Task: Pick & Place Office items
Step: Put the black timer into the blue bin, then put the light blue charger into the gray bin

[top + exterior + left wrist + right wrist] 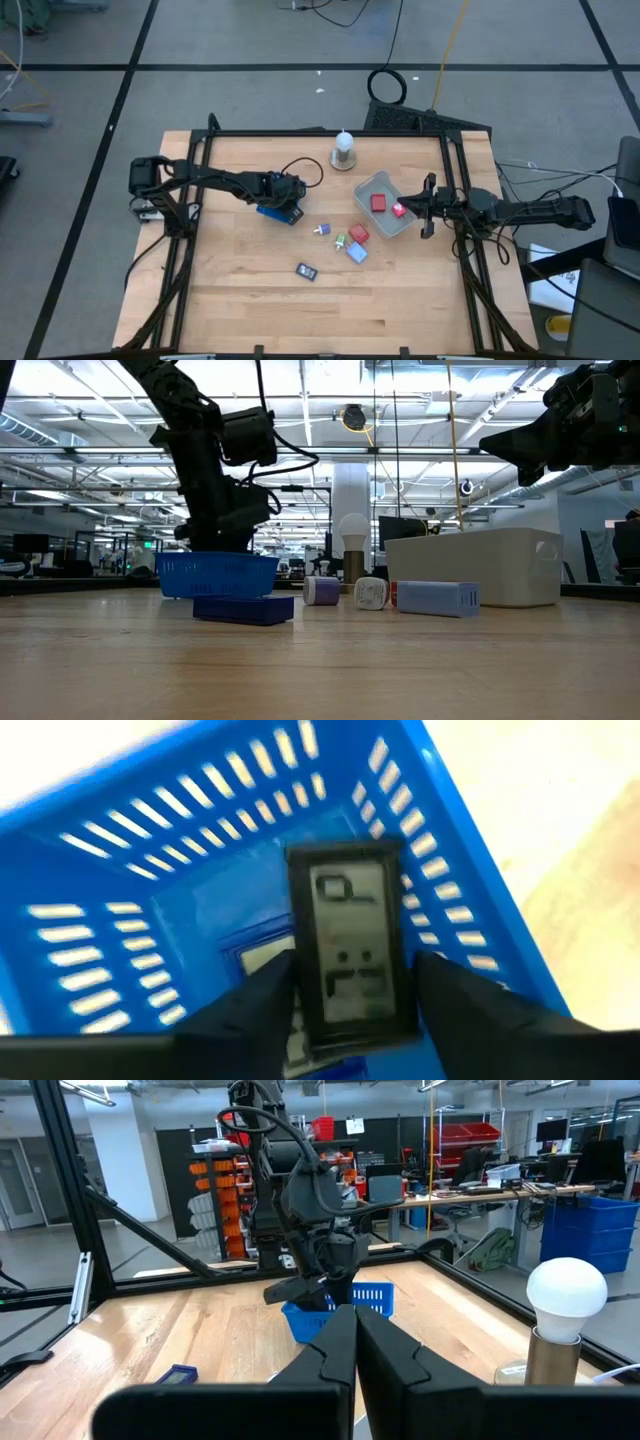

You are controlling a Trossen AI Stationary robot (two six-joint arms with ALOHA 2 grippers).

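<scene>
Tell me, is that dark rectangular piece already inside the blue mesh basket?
Partly. The dark rectangular piece hangs within the blue mesh basket, between the left gripper and its spread fingers; whether it rests on the floor, cannot tell.

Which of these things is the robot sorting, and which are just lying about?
For the job: dark piece over the blue basket; two red blocks in the grey tray; loose red block, blue block, green bit, purple-white bit, second dark piece.
Just lying about: white bulb, floor cables.

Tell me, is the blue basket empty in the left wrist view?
No, a dark rectangular item lies inside the blue basket, between the left gripper fingers.
</scene>
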